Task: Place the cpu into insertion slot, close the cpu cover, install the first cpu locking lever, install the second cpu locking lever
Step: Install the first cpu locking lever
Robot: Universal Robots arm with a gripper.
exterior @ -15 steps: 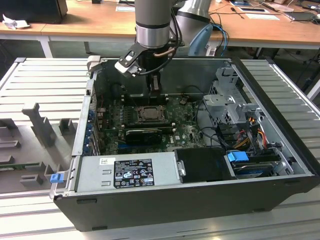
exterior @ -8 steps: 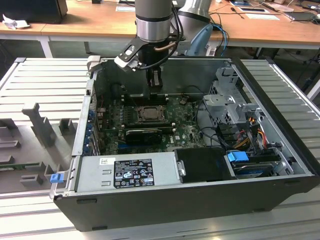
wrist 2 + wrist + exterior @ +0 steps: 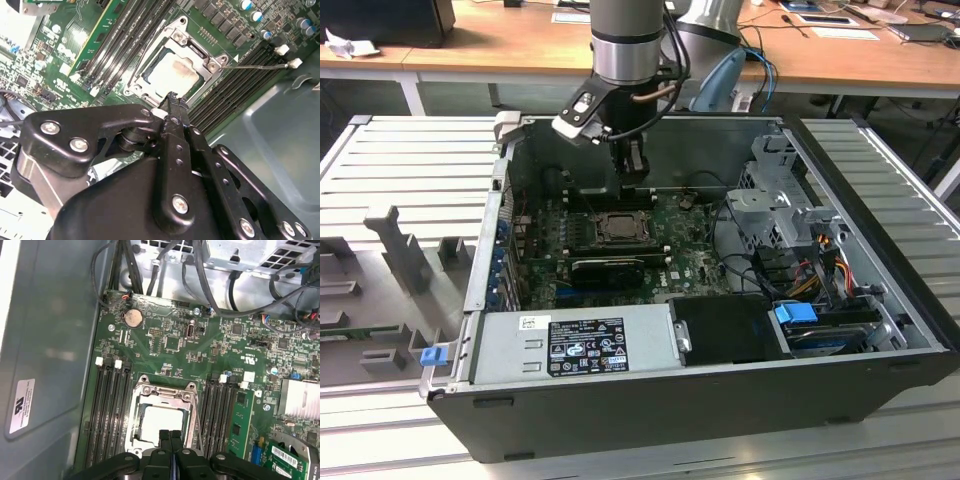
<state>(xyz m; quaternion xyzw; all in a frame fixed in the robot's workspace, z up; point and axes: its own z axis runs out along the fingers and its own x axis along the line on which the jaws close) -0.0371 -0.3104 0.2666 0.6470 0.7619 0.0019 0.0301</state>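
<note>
Gripper (image 3: 170, 436) clenched, empty, tips hovering at one edge of the cpu cover (image 3: 150, 390). cpu (image 3: 162, 421) sits in its window, just below and ahead of the tips (contact unclear).

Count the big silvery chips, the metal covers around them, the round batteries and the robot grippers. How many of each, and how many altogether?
big silvery chip: 1
metal cover: 1
round battery: 1
gripper: 1
Total: 4
</note>
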